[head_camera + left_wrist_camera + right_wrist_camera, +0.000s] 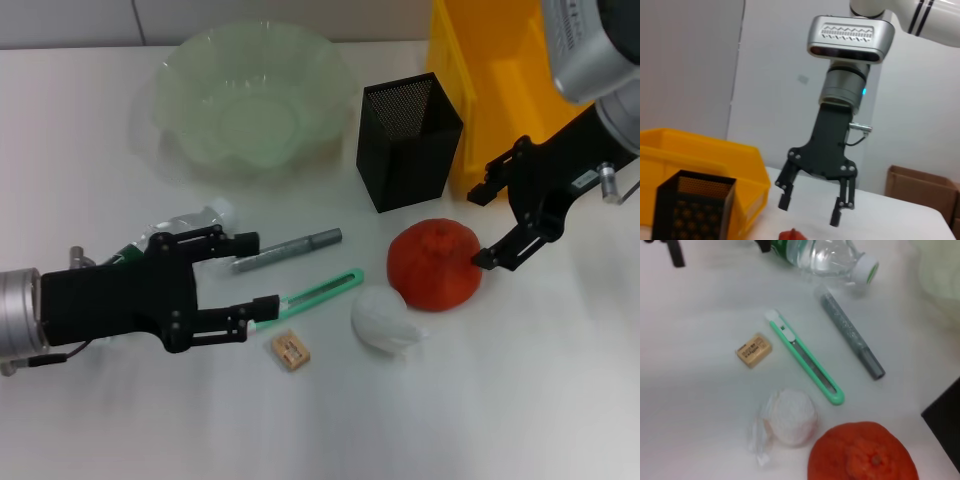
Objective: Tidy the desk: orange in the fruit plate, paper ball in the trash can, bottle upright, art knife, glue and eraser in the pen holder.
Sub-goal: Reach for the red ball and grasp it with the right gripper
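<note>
Just to the right of the orange (435, 265), your right claw (487, 226) hangs with its jaws spread and nothing between them; one fingertip sits close beside the fruit's right flank, and you cannot tell whether it touches. Judging by that, the orange step is in hand and the grasp is not yet made. The orange lies on the desk (520, 400) in front of the black mesh pen holder (408, 141), with the pale green fruit plate (250, 95) well apart at the back left.

Your next move likely calls for centring the spread jaws over the orange so they straddle it, closing, then lifting high enough to clear the pen holder on the way to the plate.

Your left claw (257, 272) is also wide open and holding nothing, low over the desk beside the lying bottle (185, 228), with the grey glue stick (288, 250) on the desk beyond its fingertips. The green art knife (322, 291), the eraser (290, 350) and the paper ball (385, 320) all lie unsorted. The yellow bin (500, 80) stands behind the pen holder.
</note>
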You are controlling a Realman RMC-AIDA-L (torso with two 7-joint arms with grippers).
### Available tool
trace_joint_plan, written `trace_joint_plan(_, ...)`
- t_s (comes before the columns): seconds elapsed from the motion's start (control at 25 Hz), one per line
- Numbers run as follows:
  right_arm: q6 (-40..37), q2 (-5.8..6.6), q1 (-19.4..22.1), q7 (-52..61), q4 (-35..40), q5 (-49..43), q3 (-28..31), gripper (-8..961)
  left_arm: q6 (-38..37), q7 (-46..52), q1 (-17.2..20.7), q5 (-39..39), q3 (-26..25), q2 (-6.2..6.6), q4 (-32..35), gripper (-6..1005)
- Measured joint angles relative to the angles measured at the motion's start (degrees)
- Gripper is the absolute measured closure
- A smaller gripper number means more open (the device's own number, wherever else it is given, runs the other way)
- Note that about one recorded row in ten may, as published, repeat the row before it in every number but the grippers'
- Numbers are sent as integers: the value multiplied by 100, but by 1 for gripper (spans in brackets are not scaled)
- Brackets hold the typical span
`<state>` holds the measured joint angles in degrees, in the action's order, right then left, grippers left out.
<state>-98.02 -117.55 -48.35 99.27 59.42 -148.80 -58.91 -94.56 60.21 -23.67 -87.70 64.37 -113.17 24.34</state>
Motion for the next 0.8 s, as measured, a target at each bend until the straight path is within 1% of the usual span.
trace_joint_plan(0.04, 39, -15, 1, -26, -33, 0, 1, 127, 22, -4, 32, -1, -17, 34, 0, 288)
trace_joint_plan(0.08, 87, -30, 1, -59, -80, 0, 0, 127, 22, -4, 32, -1, -17, 34, 0, 289)
trace_joint_plan(0.16, 196, -63, 2, -120, -198, 0, 1, 127, 81, -8, 101, -2, -41, 84, 0, 290)
trace_joint_plan(0.4, 725, -129, 12, -333, -654, -3, -4, 128, 100, -9, 136, -2, -57, 97, 0, 293)
trace_joint_plan(0.72, 1507, -152, -21, -615, -1394, 45, -81, 127, 100, -10, 149, -2, -56, 96, 0, 297)
trace_joint_plan(0.8, 1558, -158, -27, -619, -1442, 48, -108, 127, 100, -10, 150, -2, -56, 94, 0, 298)
